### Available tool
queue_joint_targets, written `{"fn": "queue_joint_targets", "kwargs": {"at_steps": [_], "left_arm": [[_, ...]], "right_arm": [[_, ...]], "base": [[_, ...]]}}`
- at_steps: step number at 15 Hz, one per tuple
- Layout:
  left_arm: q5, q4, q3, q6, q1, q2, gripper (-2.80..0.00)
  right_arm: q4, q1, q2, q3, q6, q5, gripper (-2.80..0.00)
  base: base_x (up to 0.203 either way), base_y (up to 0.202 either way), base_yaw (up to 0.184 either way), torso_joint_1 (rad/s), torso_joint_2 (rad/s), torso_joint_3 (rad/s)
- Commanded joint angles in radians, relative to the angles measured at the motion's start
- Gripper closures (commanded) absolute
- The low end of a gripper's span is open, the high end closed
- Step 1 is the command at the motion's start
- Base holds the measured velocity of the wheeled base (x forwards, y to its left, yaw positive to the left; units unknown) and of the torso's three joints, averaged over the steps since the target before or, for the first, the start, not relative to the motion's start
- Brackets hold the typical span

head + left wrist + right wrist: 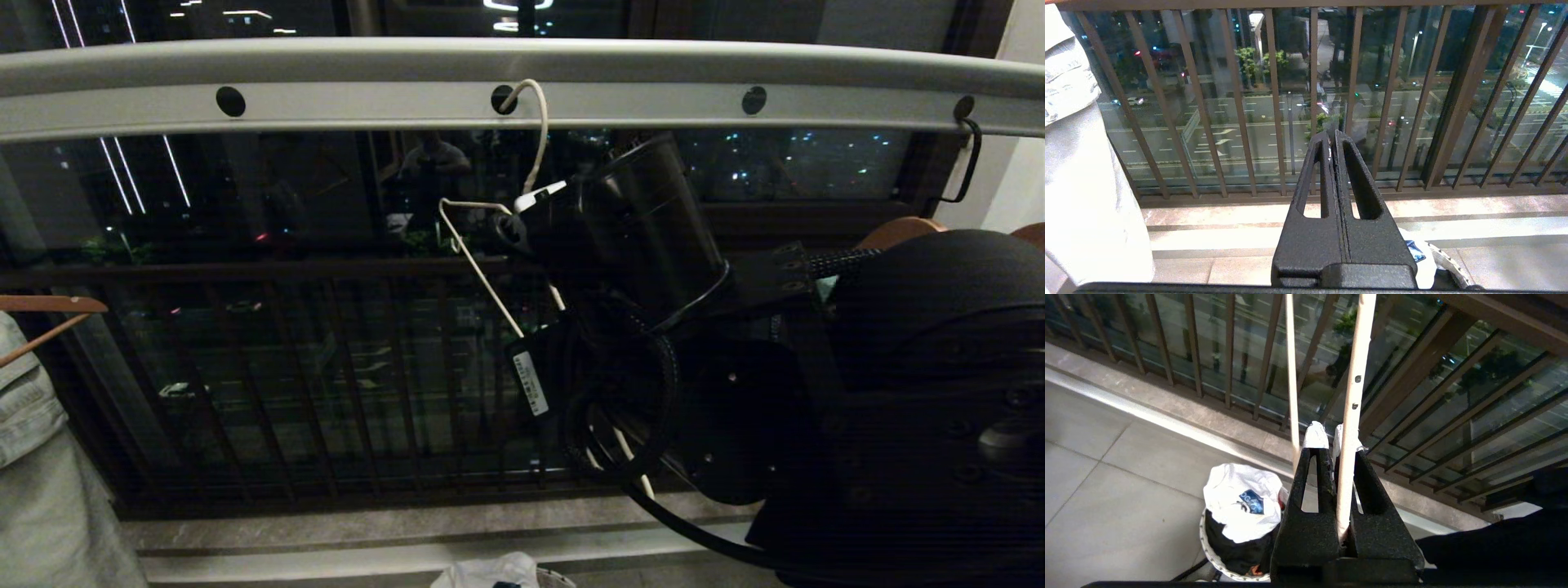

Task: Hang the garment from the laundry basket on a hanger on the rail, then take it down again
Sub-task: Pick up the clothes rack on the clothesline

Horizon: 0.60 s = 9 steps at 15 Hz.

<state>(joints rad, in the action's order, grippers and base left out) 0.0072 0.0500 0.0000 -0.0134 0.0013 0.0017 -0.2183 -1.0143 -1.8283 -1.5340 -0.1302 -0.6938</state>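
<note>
Dark balcony railing (286,367) of vertical bars spans the window, glass behind showing night street with lit road markings. Pale denim-like garment (33,457) hangs at 8 o'clock of head view, on a brown wooden hanger (49,306) at 9 o'clock. Black hook (967,163) sits at 2 o'clock. Grey tiled floor (1106,477) runs below, with a pale stone sill (367,531) at the railing's foot.

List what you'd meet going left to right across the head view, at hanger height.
Pale denim garment on a brown wooden hanger → thin white wire hanger, hooked in a hole of the pale grey metal rail → right end effector, shut on that hanger → black hook at the rail's right end.
</note>
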Motion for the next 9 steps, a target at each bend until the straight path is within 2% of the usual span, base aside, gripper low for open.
{"fn": "queue_joint_targets", "kwargs": {"at_steps": [1, 9], "left_arm": [[0.0, -0.001, 0.015, 0.0, 0.0, 0.0, 0.0], [0.0, 0.001, 0.015, 0.0, 0.0, 0.0, 0.0]], "right_arm": [[-0.001, -0.015, 0.014, 0.002, 0.0, -0.004, 0.0], [-0.001, -0.035, 0.078, 0.044, 0.006, -0.029, 0.0]], "base": [[0.0, 0.0, 0.0, 0.0, 0.0, 0.0], [0.0, 0.0, 0.0, 0.0, 0.0, 0.0]]}}
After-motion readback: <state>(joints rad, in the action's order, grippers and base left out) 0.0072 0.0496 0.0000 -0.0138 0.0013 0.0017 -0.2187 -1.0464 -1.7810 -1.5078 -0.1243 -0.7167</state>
